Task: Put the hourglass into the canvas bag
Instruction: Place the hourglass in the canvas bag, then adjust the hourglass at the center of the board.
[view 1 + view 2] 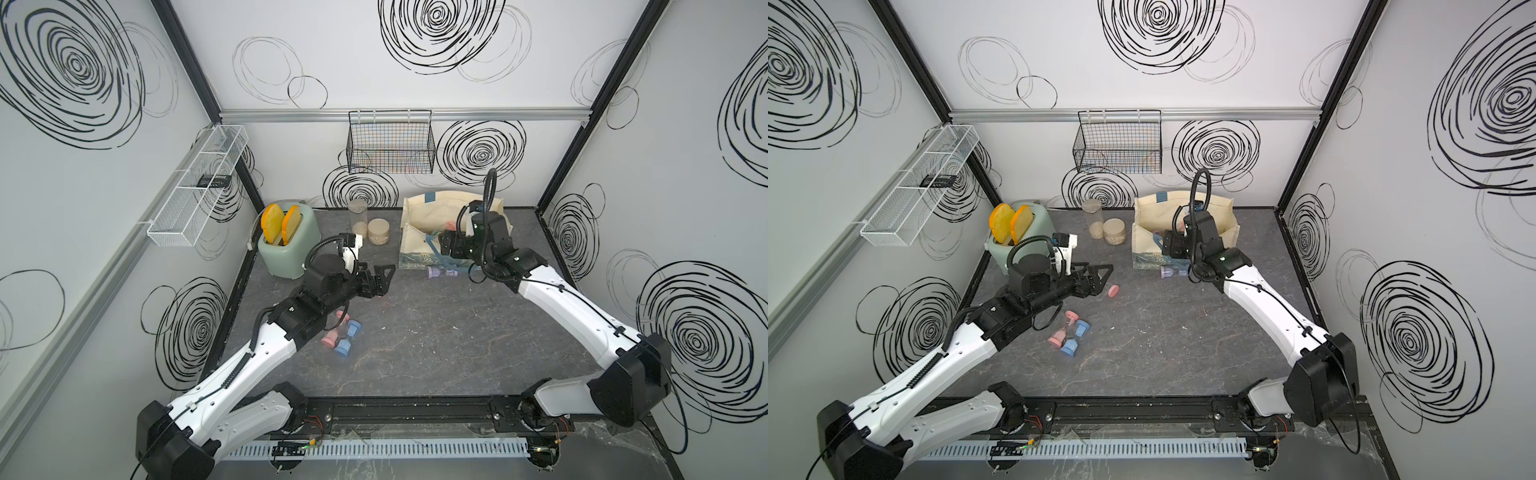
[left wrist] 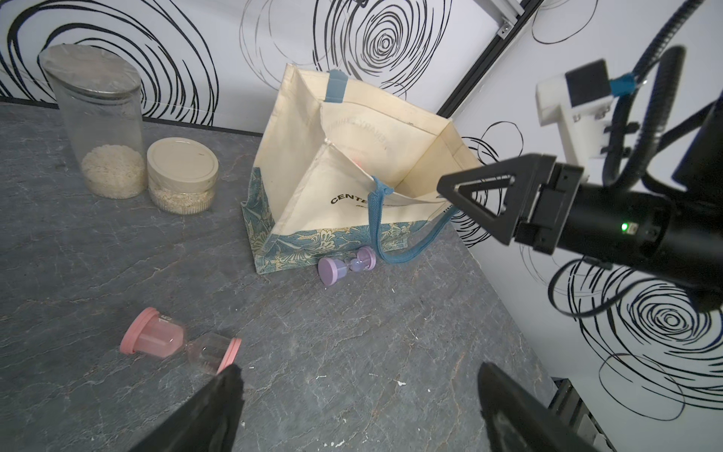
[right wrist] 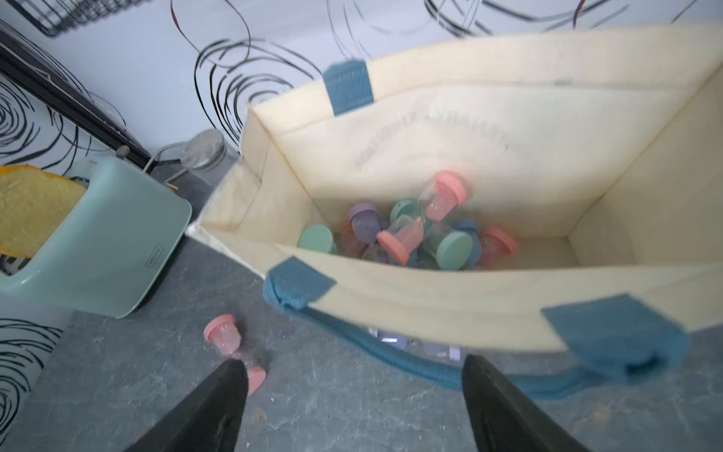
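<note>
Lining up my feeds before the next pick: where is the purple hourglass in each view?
Top view: purple hourglass lying at the bag's front base.
Top view: same spot, at the bag's front base.
Left wrist: near the centre, beside the hanging blue strap.
Right wrist: only a blurred sliver under the blue strap.
Shared landmark: the bag's blue strap.

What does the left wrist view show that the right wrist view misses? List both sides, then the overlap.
Only the left wrist view: the short lidded jar, the floral band along the bottom of the canvas bag, and the right gripper at the bag's mouth. Only the right wrist view: the pile of hourglasses inside the bag and the mint toaster with toast. Both: the bag, its blue strap handles, and a pink hourglass lying on the table.
</note>
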### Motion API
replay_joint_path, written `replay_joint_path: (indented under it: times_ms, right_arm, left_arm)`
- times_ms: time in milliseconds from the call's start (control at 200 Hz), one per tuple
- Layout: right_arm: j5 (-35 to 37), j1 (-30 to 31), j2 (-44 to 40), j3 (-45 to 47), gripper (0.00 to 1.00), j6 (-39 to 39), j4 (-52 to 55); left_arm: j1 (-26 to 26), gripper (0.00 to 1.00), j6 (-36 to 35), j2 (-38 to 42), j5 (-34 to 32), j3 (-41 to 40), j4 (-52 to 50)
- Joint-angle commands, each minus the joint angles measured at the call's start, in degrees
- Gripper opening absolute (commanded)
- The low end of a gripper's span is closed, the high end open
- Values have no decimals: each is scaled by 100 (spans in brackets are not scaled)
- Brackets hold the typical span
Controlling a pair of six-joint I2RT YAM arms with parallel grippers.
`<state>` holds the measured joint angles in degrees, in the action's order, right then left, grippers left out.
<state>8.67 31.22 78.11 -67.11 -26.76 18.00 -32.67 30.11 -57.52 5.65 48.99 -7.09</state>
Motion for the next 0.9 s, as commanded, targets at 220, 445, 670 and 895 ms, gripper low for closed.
replay_joint_path:
  times_ms: [220, 445, 670, 895]
  right_arm:
    - [198, 642, 205, 1245, 91, -1056, -969]
    - [593, 691, 1084, 1097, 91, -1850, -1084]
    - [1035, 522, 1820, 927, 91, -2450, -1174]
    - [1417, 377, 2431, 603, 91, -2774, -1131]
  left_arm:
    - [17, 96, 45, 42, 52, -281, 225]
    - [-91, 96, 168, -24, -118, -430, 529]
    - [-231, 96, 311, -145, -188, -461, 774]
    - [-302, 96, 316, -306, -197, -408, 874]
